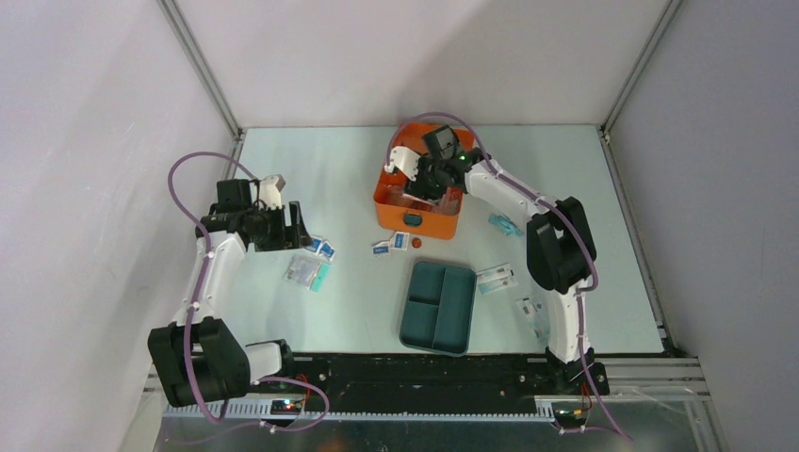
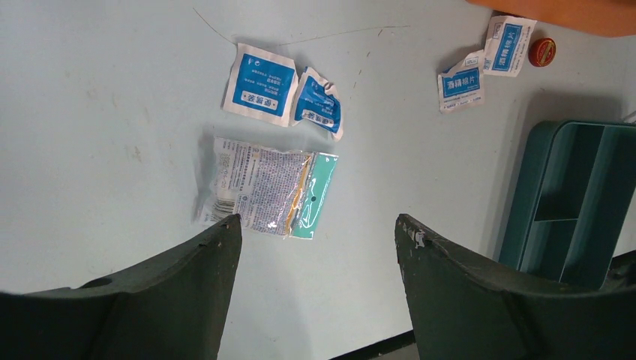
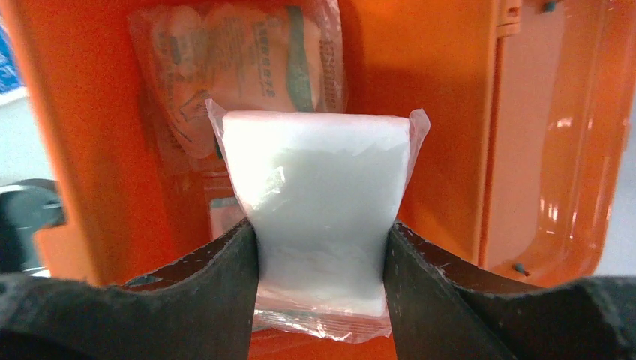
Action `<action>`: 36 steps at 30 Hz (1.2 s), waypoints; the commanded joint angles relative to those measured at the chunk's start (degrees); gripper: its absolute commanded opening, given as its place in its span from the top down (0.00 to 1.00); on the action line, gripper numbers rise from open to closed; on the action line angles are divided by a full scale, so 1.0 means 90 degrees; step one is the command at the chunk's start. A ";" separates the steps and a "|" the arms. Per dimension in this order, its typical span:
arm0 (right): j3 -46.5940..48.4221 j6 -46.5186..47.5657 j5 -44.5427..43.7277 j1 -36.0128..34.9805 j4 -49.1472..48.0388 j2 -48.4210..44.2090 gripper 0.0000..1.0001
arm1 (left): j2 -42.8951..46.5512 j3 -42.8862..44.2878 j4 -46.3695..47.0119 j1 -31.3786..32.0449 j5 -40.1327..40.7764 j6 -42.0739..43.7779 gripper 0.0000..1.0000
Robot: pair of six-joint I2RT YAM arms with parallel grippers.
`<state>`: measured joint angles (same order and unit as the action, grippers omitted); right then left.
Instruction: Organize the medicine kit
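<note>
Showing 1 orange medicine kit (image 1: 417,218), 1 teal tray (image 1: 438,307), several blue-white packets (image 2: 260,91), 1 small red tin (image 2: 541,52), 2 arms.

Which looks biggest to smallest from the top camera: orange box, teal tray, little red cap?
1. medicine kit, the orange box
2. teal tray, nearly as big, so a close call
3. red cap, tiny

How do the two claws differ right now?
The right gripper is shut on a white wrapped pad, while the left gripper is open and holds nothing. The right one reaches into the medicine kit; the left hangs over loose packets on the table. Both have two dark fingers.
</note>
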<state>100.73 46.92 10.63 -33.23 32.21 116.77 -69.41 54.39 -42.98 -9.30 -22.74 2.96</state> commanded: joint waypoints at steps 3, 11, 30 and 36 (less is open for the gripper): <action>0.0257 0.0545 -0.0193 0.0035 -0.0212 0.0418 0.39 | -0.0066 0.0123 0.0065 -0.0066 -0.0155 0.0030 0.20; 0.0266 0.0709 -0.0720 0.0041 -0.0266 0.0757 0.35 | -0.0081 0.0080 0.0064 -0.0073 -0.0168 0.0038 0.20; -0.0452 0.0470 -0.0842 0.0012 -0.0549 -0.0162 0.17 | 0.0190 -0.0010 0.0069 -0.0070 -0.0283 0.0034 0.20; -0.0750 0.0404 -0.0854 0.0020 -0.0878 -0.0382 0.18 | 0.0337 -0.0070 0.0074 -0.0064 -0.0290 0.0045 0.20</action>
<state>95.11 51.64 2.85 -32.97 27.92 116.86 -68.73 54.33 -42.98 -9.32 -23.90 2.98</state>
